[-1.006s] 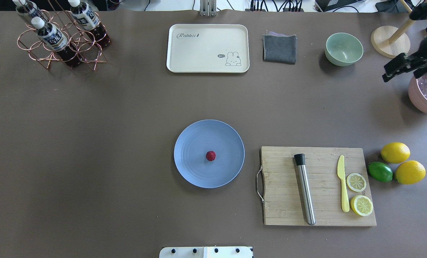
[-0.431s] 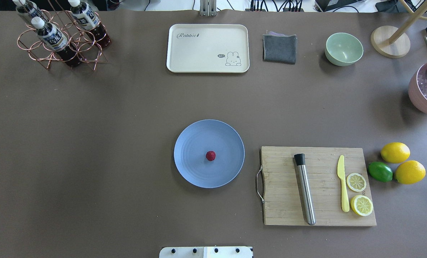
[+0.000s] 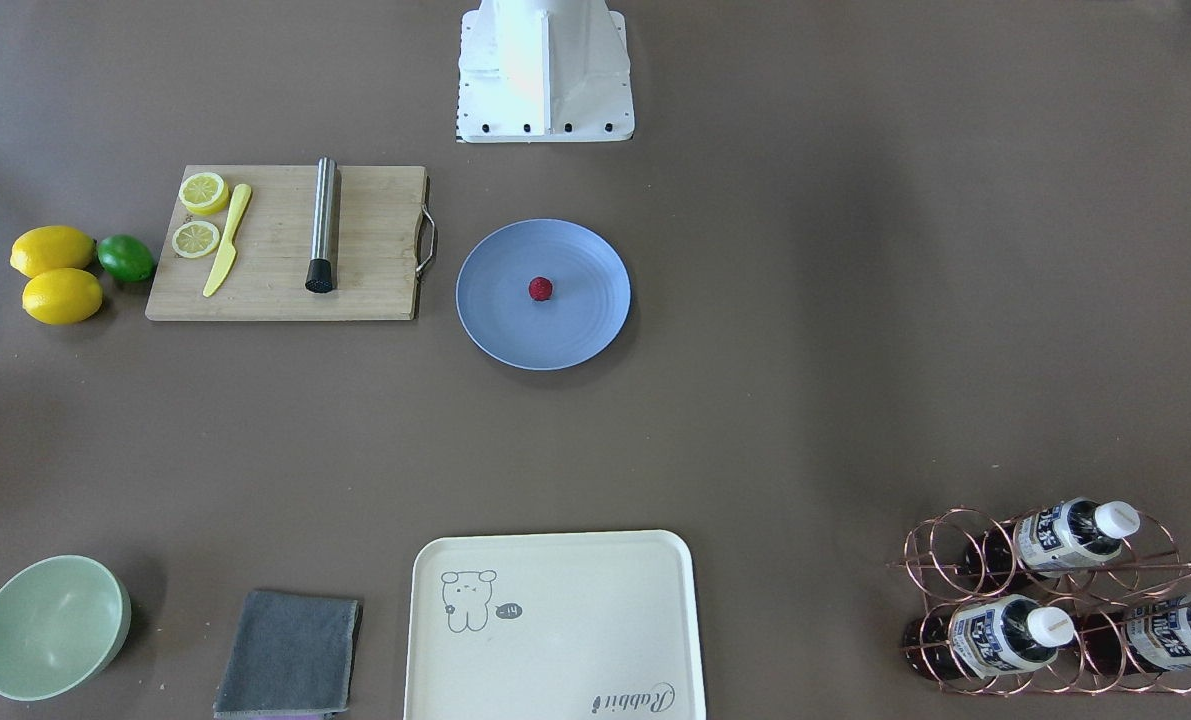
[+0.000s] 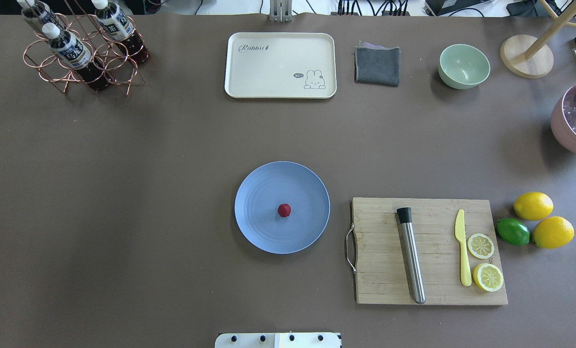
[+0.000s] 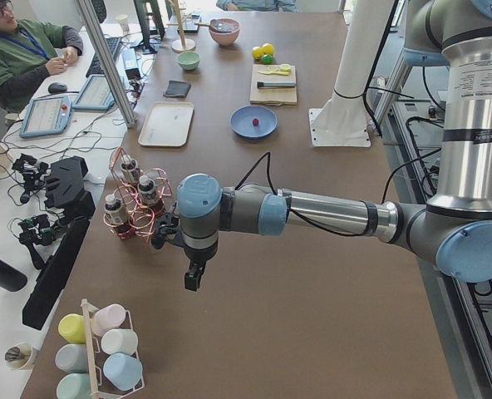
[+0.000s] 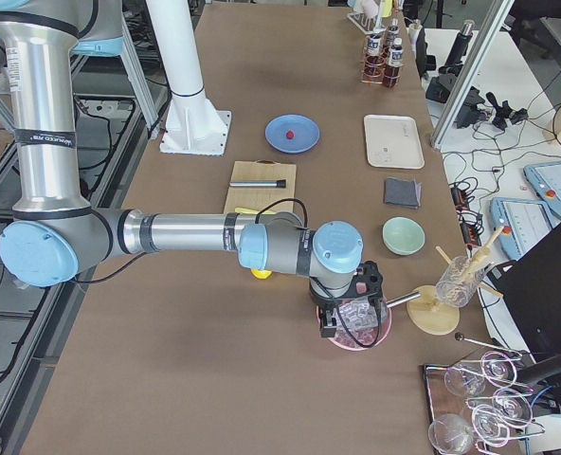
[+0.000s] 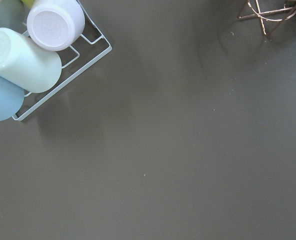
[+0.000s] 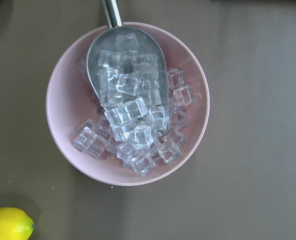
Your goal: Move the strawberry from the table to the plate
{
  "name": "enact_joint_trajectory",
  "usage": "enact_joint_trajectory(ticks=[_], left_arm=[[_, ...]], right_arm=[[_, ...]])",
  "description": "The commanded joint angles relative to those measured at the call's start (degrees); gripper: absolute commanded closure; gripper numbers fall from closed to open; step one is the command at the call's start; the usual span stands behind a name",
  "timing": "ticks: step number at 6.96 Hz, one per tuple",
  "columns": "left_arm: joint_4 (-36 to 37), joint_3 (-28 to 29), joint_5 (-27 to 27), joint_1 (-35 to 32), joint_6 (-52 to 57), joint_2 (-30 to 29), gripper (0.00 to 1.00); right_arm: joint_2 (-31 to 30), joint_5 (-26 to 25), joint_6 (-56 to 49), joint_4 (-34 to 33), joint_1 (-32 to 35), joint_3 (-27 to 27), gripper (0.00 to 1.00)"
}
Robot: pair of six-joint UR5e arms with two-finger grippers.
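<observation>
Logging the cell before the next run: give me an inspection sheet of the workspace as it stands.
Surface: table, brown, no spills seen.
Job's things: strawberry lies near the middle of the plate, nothing touching it.
Clutter: cutting board bearing steel rod, yellow knife, two lemon halves; two lemons and lime beside it; tray, grey cloth, green bowl, bottle rack, pink bowl of ice with scoop, cup rack.
Grippers: left gripper above bare table beside the bottle rack; right gripper above the pink bowl; open or shut cannot be told.
Cables: black cable along each forearm.
Surroundings: person seated on the operators' side; glassware on the table toward its right end.
</observation>
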Motion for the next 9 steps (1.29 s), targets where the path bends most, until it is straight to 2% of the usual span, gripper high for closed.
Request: enact_joint_trajectory(ticks=[1,9], left_arm=[[-0.2,0.6,0.0,0.0,-0.1,0.6,0.02],[-0.2,1.3,0.0,0.2,-0.3,0.4,0.02]], right_arm=[[-0.7,-1.7,-0.1,0.1,0.7,-1.7,0.0],[2.6,-1.2,4.4,0.0,1.3,-0.8,0.0]])
